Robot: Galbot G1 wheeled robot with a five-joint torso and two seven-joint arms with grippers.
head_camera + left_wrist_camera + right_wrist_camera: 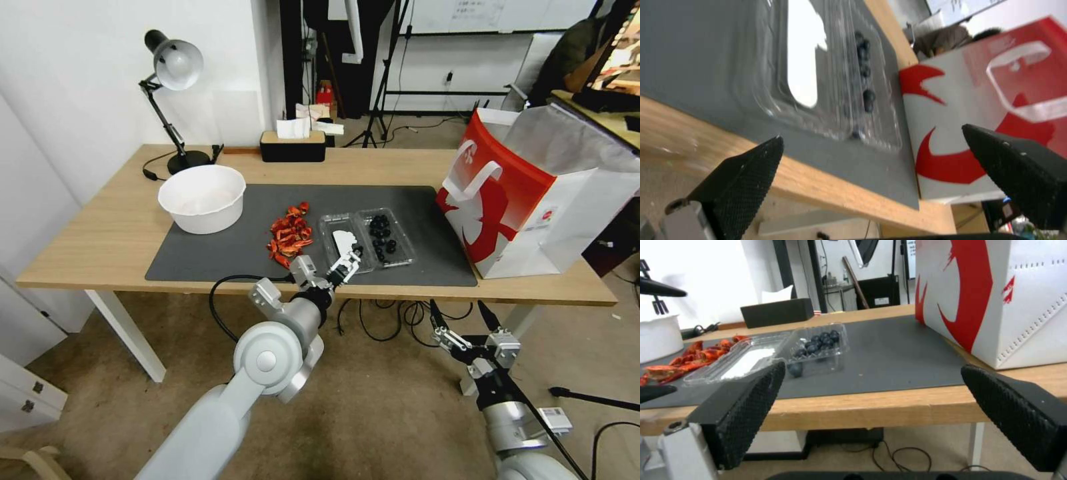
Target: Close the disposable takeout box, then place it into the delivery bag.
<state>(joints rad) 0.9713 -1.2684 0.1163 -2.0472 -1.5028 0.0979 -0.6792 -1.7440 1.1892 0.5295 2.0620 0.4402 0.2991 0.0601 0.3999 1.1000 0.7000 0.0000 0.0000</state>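
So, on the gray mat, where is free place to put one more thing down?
The widest bare patch of the gray mat lies between the open takeout box and the delivery bag. A second strip runs behind the red pieces toward the tissue box. It is crowded from the white bowl across to the box, where the left pincer hovers.

I see the box lying open on the mat, mid-table. Left of it sits the peel pile, then the bowl. The bag stands at the right. My left claw hovers at the box's near edge; my right claw hangs before the table.
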